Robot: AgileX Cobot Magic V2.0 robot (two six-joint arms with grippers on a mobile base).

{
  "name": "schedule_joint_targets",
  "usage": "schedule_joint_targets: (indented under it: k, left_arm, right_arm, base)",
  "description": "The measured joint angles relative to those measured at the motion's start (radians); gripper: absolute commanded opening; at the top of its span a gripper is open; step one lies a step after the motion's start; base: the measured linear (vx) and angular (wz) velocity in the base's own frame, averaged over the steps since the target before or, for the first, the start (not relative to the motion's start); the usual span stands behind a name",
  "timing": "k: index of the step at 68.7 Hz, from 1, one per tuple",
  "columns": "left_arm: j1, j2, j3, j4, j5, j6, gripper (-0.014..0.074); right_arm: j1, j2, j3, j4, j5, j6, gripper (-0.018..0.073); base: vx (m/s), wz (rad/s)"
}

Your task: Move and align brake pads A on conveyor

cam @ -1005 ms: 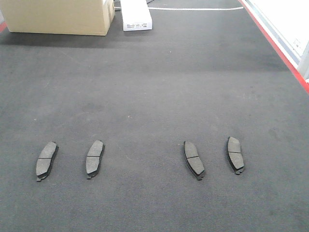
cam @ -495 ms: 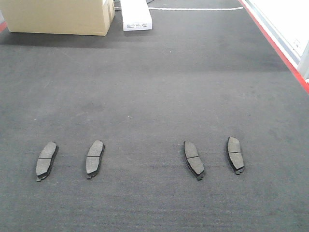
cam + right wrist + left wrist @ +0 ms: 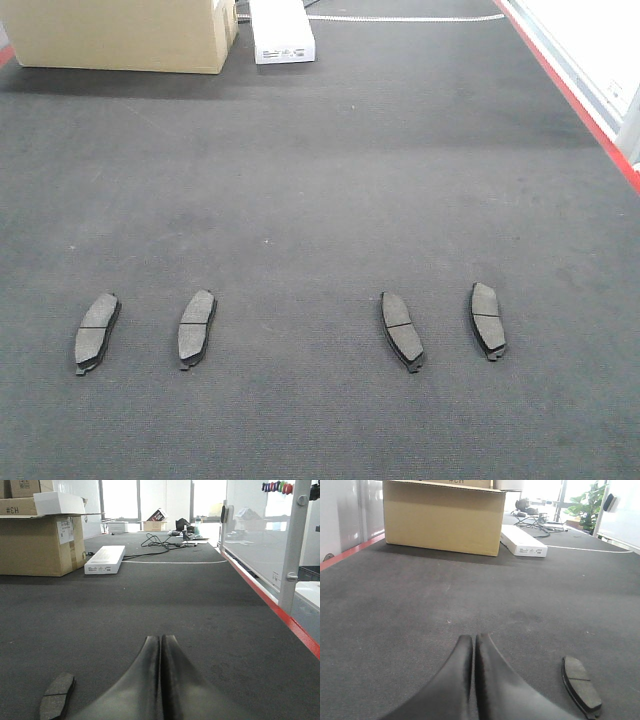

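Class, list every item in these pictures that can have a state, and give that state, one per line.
Left gripper: shut, empty.
Right gripper: shut, empty.
Brake pads A: four lying flat on the conveyor, in two spaced pairs, ungripped.
Cardboard box: its flaps are out of view.

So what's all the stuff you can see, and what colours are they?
pads: four, dark grey, in a row across the near belt, two on the left, two on the right
belt: one, dark charcoal, under everything
red strips: two, along the belt's left and right edges
box: one, tan cardboard, far left
white case: one, flat, beside the box
cable: one, white, lying across the far end of the belt
plant: one, green, far background
left hand: black fingers pressed together, holding nothing
right hand: black fingers pressed together, holding nothing
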Motion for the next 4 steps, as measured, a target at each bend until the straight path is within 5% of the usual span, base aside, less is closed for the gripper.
schedule_joint_targets:
  k: [4]
  left_arm:
    - [0.000,0.000,0.000,0.000,0.000,0.000,-0.0006]
  right_arm:
    - [0.000,0.000,0.000,0.000,0.000,0.000,-0.0010]
  base:
    - [0.00,0.00]
